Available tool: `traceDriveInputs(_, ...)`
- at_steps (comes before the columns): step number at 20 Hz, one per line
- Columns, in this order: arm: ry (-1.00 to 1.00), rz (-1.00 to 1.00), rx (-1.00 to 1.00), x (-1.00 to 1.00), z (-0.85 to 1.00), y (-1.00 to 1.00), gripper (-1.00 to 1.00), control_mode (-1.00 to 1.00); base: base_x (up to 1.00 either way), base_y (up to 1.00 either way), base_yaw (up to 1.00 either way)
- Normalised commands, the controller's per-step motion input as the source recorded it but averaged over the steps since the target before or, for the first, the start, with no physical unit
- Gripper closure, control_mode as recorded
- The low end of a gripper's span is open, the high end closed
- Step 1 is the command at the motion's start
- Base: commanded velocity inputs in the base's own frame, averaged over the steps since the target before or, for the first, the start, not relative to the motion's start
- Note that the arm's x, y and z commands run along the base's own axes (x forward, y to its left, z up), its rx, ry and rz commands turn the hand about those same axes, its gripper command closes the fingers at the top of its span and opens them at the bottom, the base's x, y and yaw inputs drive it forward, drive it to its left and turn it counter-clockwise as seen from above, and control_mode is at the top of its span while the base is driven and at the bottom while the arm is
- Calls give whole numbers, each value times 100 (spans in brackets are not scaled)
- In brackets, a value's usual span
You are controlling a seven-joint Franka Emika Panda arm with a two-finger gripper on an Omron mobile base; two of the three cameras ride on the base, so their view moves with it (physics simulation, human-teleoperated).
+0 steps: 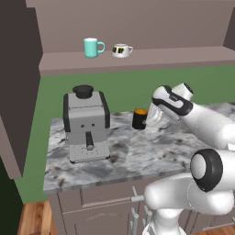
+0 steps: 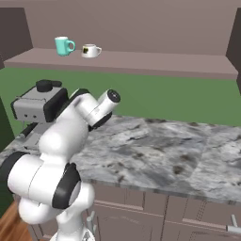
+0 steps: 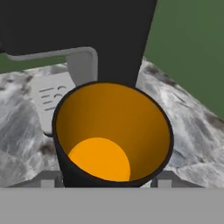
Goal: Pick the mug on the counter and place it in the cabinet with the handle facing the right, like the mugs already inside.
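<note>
Black outside and orange within, the mug (image 1: 139,118) is seen standing upright on the marbled counter (image 1: 151,151), just beside the espresso machine (image 1: 86,124). The gripper (image 1: 151,118) is tilted down at the mug's right side, its jaws parted, not yet clamped. From the hand view the mug's mouth (image 3: 113,131) is looked straight into; the handle cannot be made out.

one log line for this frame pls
phase: reaching mug | gripper: open, at black mug, no grip seen | mug: upright on counter | cabinet: teal mug, white mug
</note>
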Motion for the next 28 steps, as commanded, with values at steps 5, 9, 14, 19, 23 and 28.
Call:
traceDriveInputs(5,0,7,0,-39,54,20,100,-100,0,0,0)
traceDriveInputs(9,0,5,3,-28,56,16,100,-100,0,0,0)
traceDriveInputs(14,8,11,4,-29,62,22,100,-100,0,0,0)
traceDriveInputs(19,7,12,1,-18,57,12,100,-100,0,0,0)
traceDriveInputs(23,1,5,0,-7,54,0,100,-100,0,0,0)
traceDriveInputs(28,0,1,1,0,67,0,100,-100,0,0,0)
